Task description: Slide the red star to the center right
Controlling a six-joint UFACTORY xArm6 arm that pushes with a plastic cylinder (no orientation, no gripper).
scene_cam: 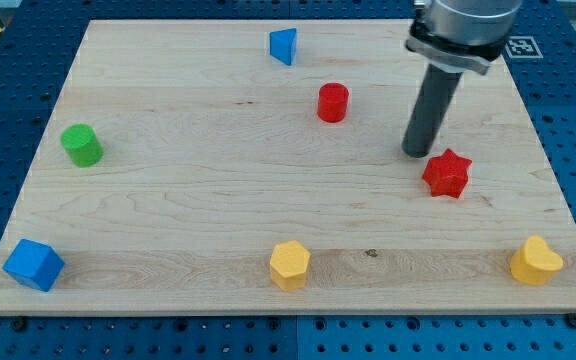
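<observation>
Resting on wooden board (218, 200), red star (446, 173), my tip (418, 153) just beside

A blue triangular block (283, 46) and a red cylinder (333, 102) sat near the view's top; a green cylinder (82, 145) stood left; a blue cube (34, 265), a yellow hexagon (290, 265) and a yellow heart (535, 261) lined the wooden board's (188, 190) bottom edge.

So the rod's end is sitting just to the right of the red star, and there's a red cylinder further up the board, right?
Not quite. My tip sits just to the view's left of the red star, slightly above it, not to its right. The camera view shows this. The red cylinder is indeed further up the board.
</observation>
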